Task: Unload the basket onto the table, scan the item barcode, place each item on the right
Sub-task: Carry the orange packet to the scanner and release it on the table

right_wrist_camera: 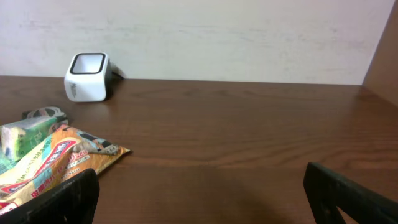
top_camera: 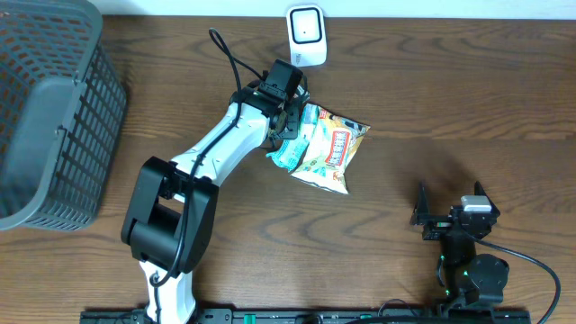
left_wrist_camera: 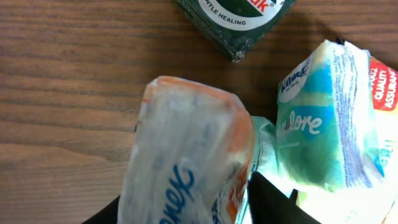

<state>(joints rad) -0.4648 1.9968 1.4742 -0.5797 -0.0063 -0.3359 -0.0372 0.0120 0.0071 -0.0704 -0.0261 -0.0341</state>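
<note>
Left wrist: Kleenex pack (left_wrist_camera: 186,155) sits inside the left end effector (left_wrist_camera: 186,210), grip unclear; a loose hold might drop it before the scanner (top_camera: 305,34).

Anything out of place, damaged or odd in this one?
Nothing looks spilled or torn. The only untidy part is that the snack bag and tissue packs lie in an overlapping heap on the table, near the scanner.

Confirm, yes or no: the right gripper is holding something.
No, the right gripper stands open, with only table showing between its fingers.
</note>
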